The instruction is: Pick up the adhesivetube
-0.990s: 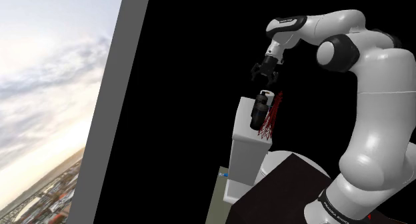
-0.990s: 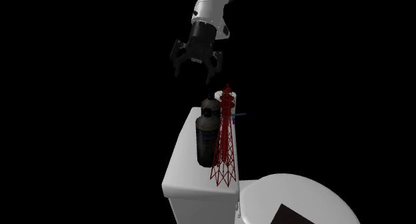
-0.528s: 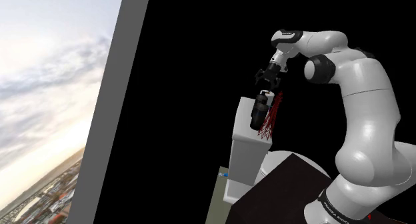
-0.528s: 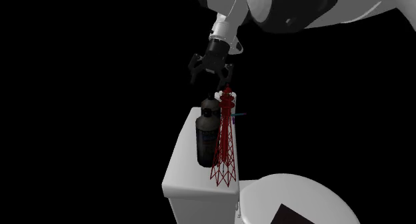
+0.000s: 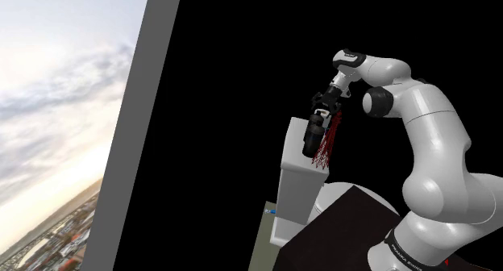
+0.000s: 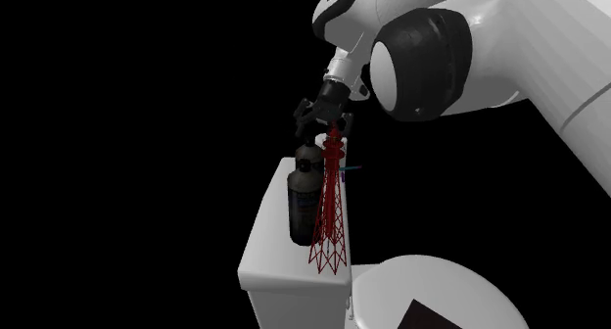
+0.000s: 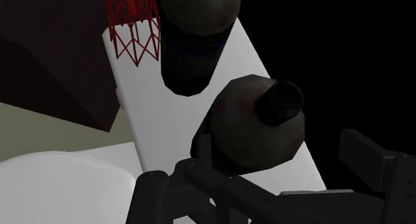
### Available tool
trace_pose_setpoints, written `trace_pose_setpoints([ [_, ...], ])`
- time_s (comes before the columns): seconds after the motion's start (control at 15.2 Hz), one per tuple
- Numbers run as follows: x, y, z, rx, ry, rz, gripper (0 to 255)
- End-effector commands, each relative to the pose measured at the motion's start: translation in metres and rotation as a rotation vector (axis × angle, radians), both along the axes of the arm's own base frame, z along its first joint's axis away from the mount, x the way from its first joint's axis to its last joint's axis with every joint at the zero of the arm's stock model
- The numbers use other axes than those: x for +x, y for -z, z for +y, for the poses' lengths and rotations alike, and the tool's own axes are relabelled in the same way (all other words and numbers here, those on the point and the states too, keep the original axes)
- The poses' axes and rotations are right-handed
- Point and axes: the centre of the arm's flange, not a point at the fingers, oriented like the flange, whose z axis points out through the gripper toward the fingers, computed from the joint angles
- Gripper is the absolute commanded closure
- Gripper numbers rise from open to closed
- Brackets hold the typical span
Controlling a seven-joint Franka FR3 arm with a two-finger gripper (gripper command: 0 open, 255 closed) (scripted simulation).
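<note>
On the white toilet tank lid (image 6: 266, 241) two dark containers stand one behind the other. The rear one is the adhesive tube (image 6: 308, 159), a dark rounded body with a black nozzle on top (image 7: 257, 126). A taller dark bottle (image 6: 302, 211) (image 7: 195, 46) stands in front of it, beside a red lattice tower (image 6: 330, 214). My gripper (image 6: 319, 131) hangs just above the tube's top, open. In the wrist view the gripper (image 7: 260, 168) has its fingers either side of the tube, apart from it. In the shoulder view the gripper (image 5: 322, 110) sits over the bottle (image 5: 312, 139).
The red tower (image 7: 133, 23) (image 5: 327, 140) stands close beside the tube. The white toilet seat (image 6: 431, 288) lies below the tank (image 5: 292, 181), with the dark stand (image 5: 342, 229) next to it. A grey wall edge (image 5: 137, 132) borders a black area.
The gripper has come down and away from the second exterior camera, from well above the bottles to just over the tube's top. The arm has folded lower; the fingers stay open.
</note>
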Motion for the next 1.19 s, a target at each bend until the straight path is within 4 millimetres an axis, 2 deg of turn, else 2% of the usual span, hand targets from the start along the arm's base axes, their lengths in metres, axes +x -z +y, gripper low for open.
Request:
trace_pose_setpoints([
  [0.0, -0.002, 0.01, -0.001, 0.0, 0.002, 0.0, 0],
  [0.2, -0.002, 0.029, -0.001, 0.0, 0.002, 0.0, 0],
  [0.33, -0.002, 0.029, -0.001, 0.0, 0.002, 0.0, 0],
  [0.4, -0.002, 0.029, -0.001, 0.0, 0.002, 0.0, 255],
  [0.99, -0.002, 0.029, -0.001, 0.0, 0.002, 0.0, 255],
  [1.12, -0.002, 0.018, -0.001, 0.0, 0.002, 0.0, 255],
])
